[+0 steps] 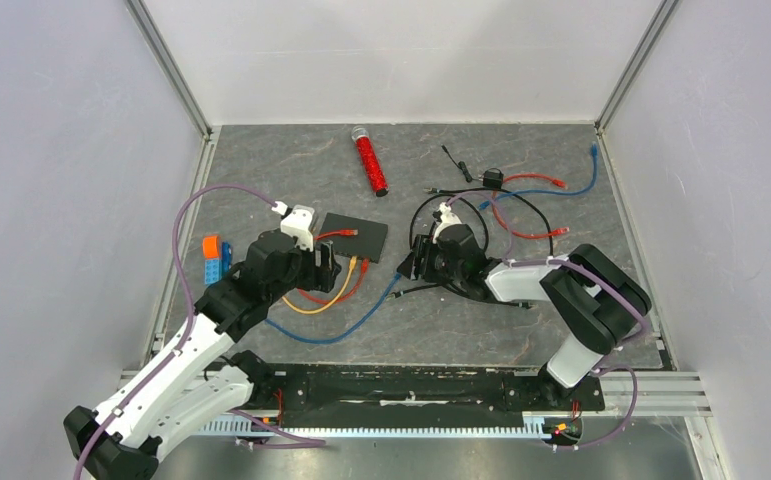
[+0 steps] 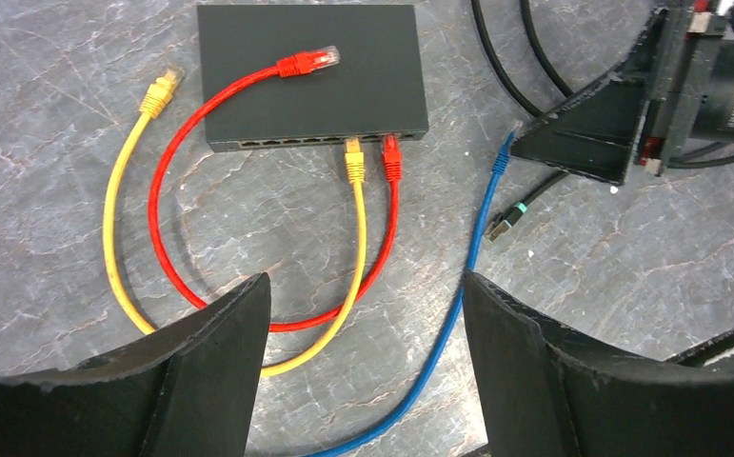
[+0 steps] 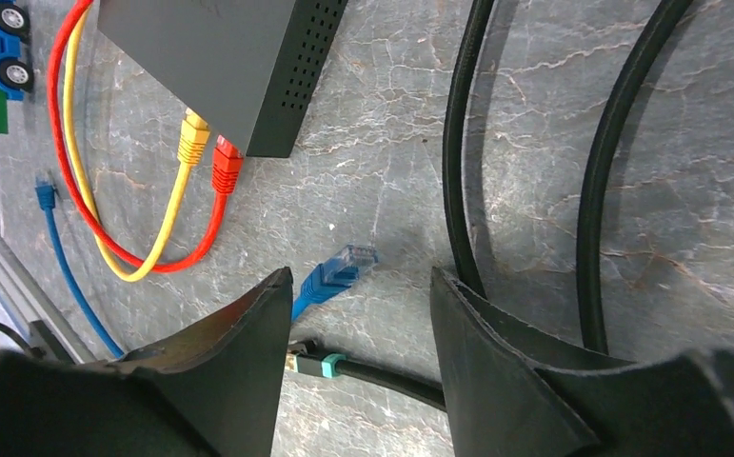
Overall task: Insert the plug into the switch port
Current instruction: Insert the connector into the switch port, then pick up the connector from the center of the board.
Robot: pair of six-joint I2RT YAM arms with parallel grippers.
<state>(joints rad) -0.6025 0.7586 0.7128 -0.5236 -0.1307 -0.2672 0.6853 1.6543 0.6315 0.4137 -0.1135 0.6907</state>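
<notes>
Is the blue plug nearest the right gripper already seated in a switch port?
No: the blue plug lies loose on the table, apart from the switch.

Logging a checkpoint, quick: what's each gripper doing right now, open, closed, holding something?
Left gripper: open, holding nothing.
Right gripper: open; the blue clear-tipped cable plug shows between its fingers, unclamped.

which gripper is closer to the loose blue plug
Right. The blue plug lies just ahead of the open right gripper; the left gripper sits farther off, above the yellow cable.
</notes>
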